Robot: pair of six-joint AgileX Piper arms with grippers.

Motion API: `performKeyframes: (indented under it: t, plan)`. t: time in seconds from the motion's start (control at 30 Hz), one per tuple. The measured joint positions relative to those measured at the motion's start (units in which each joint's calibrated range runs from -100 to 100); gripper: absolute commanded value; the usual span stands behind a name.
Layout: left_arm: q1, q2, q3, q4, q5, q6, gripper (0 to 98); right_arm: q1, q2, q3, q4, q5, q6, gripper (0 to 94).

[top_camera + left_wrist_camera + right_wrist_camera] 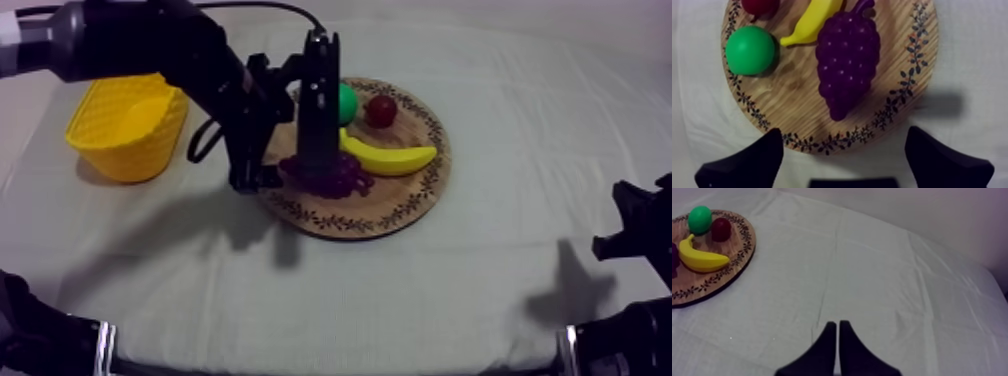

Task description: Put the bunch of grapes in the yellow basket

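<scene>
My left claw [844,134], fingers spread and empty, hangs over the bunch of grapes [847,60], which lies at 7 o'clock on the wooden board [792,95], just beside the banana [809,22]. Advised: descend astride the bunch's broad middle, clear of the banana; the yellow basket [125,125] lies at 9 o'clock. My right claw [838,328] rests closed on nothing.

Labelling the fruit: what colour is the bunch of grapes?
Grapes: dark purple; left wrist view.

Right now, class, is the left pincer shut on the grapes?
No: the left pincer is open, its fingers wide apart, clear of the grapes.
</scene>
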Motion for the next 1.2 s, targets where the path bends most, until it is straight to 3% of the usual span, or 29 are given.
performKeyframes:
  t: [0.5,1.2]
  plan:
    - [1.58,13.22,-7.96,1.69,-1.72,-0.19,90.2,0.0,0.0,0.0,0.0,0.07,0.0,0.3]
    - [0.7,25.73,-24.34,3.95,12.86,0.24,91.8,0.0,0.0,0.0,0.0,0.05,0.0,0.3]
